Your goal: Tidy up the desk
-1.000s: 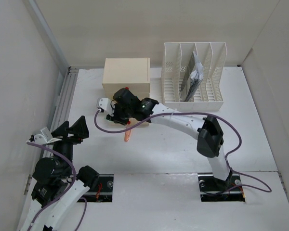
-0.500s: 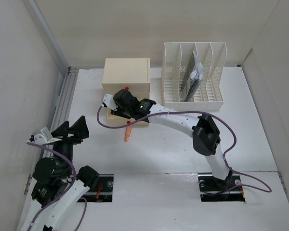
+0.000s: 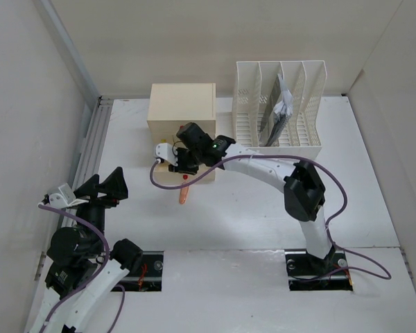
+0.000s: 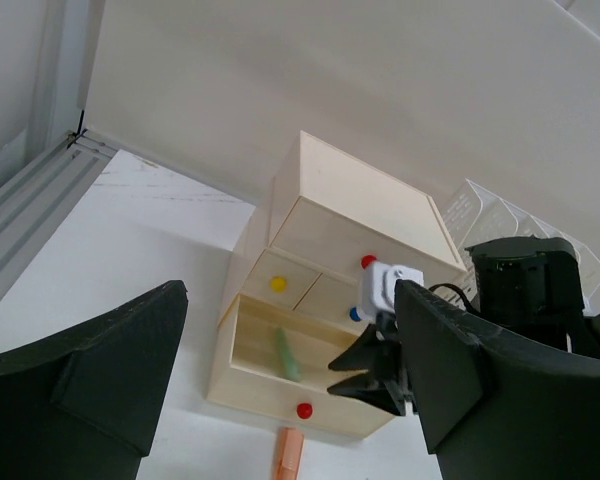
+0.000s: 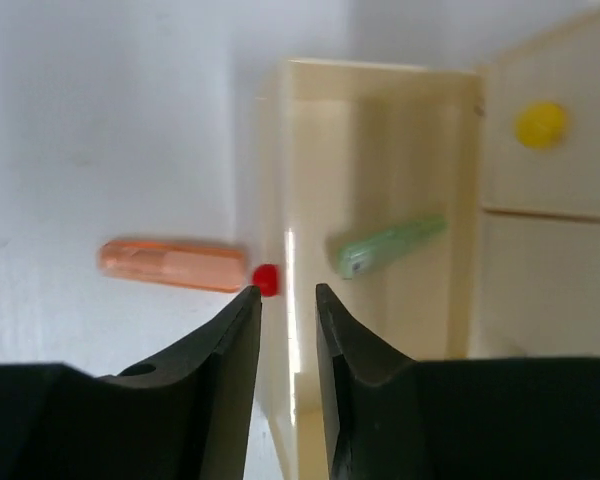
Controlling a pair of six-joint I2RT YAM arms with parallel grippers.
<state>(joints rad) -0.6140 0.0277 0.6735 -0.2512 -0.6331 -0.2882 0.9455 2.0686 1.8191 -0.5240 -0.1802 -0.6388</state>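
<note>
The right gripper (image 5: 288,292) hangs over the front edge of the open drawer (image 5: 380,140). Its fingers are only a little apart and hold nothing. A red knob (image 5: 266,279) sits just past one fingertip. An orange pen (image 5: 170,264) lies on that side, on the desk (image 3: 249,208) below the gripper. A green pen (image 5: 385,246) lies in the drawer on the other side. The left gripper (image 3: 105,179) is wide open and holds nothing.

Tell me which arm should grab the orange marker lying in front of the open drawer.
Right. The right tool hovers beside the orange marker and drawer knob; the left tool sits open, back near its base.
</note>
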